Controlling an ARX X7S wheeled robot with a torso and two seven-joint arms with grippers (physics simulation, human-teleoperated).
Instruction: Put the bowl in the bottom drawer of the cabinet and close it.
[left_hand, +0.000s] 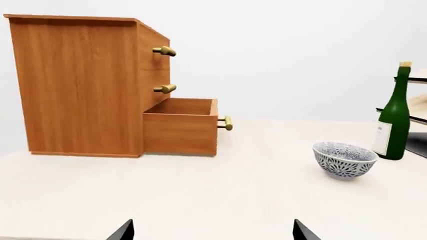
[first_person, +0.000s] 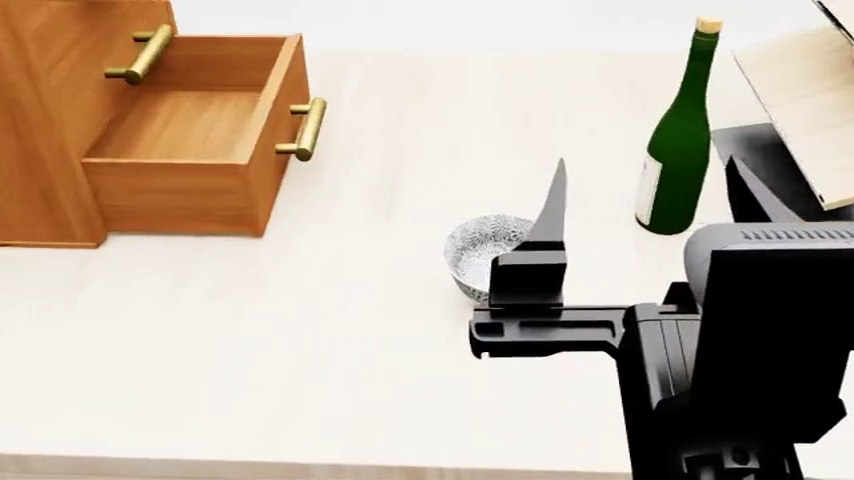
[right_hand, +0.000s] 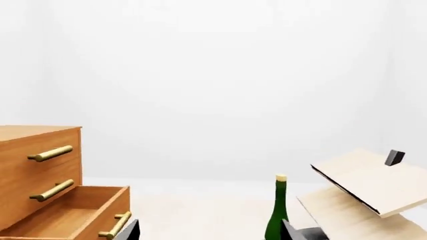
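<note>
Pale wood-grain surface (first_person: 334, 330), plain white backdrop, nothing else cluttering the middle.

Cabinet (left_hand: 80, 85) is seen at 10 o'clock in the head view. Bottom drawer (first_person: 187, 130) is already pulled out and nothing is seen in it; brass handle (first_person: 304, 128) faces the open surface.

Bowl (first_person: 481, 250) sits upright on the surface, centre of the head view, well apart from the drawer. Green bottle (first_person: 678, 140) stands at about 2 o'clock from the bowl, near but not touching. Pale rack (first_person: 807, 100) is behind the bottle, at the right edge.

Right pincer (first_person: 641, 210) is spread wide and nothing is held; both fingers are still well short of the bowl and the bottle. Left pincer (left_hand: 213, 232) shows only two tips at the edge of its wrist view, apart, nothing between them.

Step in hand, as judged: bowl pickup by the right arm. Suggested:
- One finger dropped inside the rim, one outside; wall pinched, not the whole bowl spanned.
- Outer finger kept off the bottle; tip-over risk there.
- Straight lift before the traverse toward 10 o'clock.
- Bowl lowered past the drawer's front wall, released flat.
- Drawer pushed shut by the handle or front afterwards.
</note>
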